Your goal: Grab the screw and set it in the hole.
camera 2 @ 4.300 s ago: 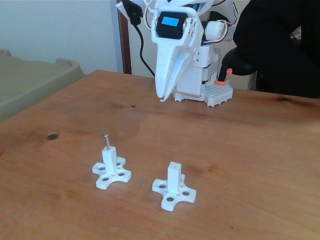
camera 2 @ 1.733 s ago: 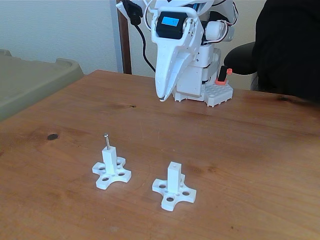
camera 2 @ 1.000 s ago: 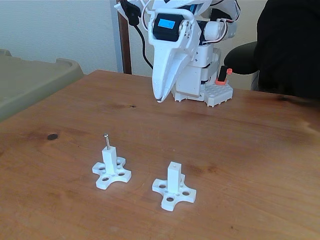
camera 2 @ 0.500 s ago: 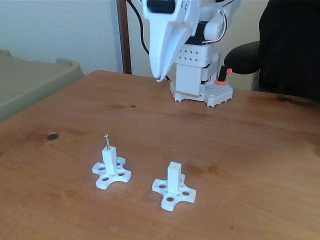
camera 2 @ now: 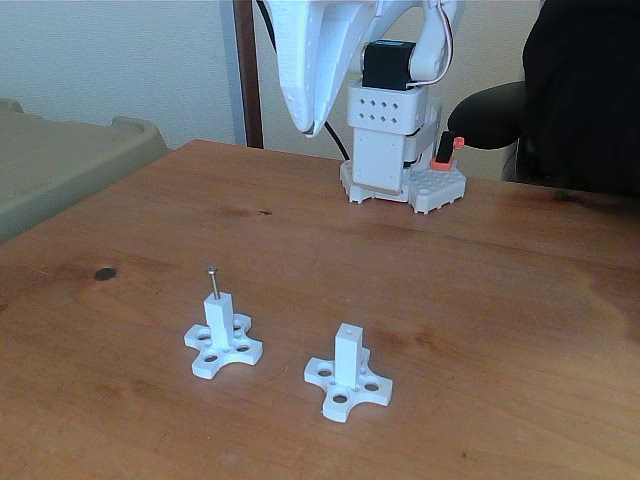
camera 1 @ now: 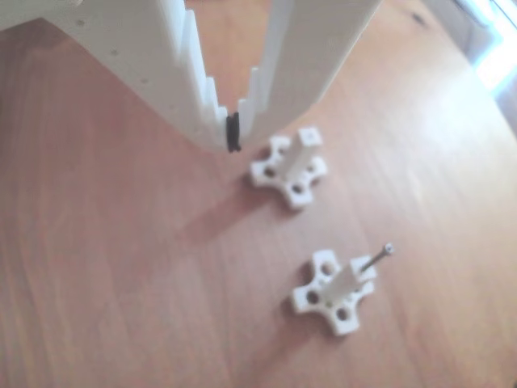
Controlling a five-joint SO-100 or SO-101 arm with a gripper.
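Note:
The thin silver screw [camera 2: 212, 283] stands upright in the tip of the left white post [camera 2: 222, 338] in the fixed view; the other view has the same screw [camera 1: 376, 257] sticking out of the nearer post [camera 1: 334, 291]. The second post [camera 2: 347, 372] carries a tiny empty hole [camera 2: 347, 328] on its square tip and appears again [camera 1: 292, 166] just right of the fingertips in the other view. My white gripper [camera 2: 308, 131] hangs high above the table's back part, far from both posts. Its fingers meet at the tip [camera 1: 233, 134], shut with nothing between them.
The arm's white base [camera 2: 392, 150] is clamped at the table's far edge, with an orange-tipped clamp [camera 2: 445, 155] beside it. A person's dark sleeve [camera 2: 570, 90] is at the back right. An olive bin [camera 2: 60, 165] stands off the table's left side. A dark knot [camera 2: 105, 273] marks the wood.
The gripper has risen and tilted up from near the table's back part, its tip moving higher and slightly left. The screw and both posts have stayed put.

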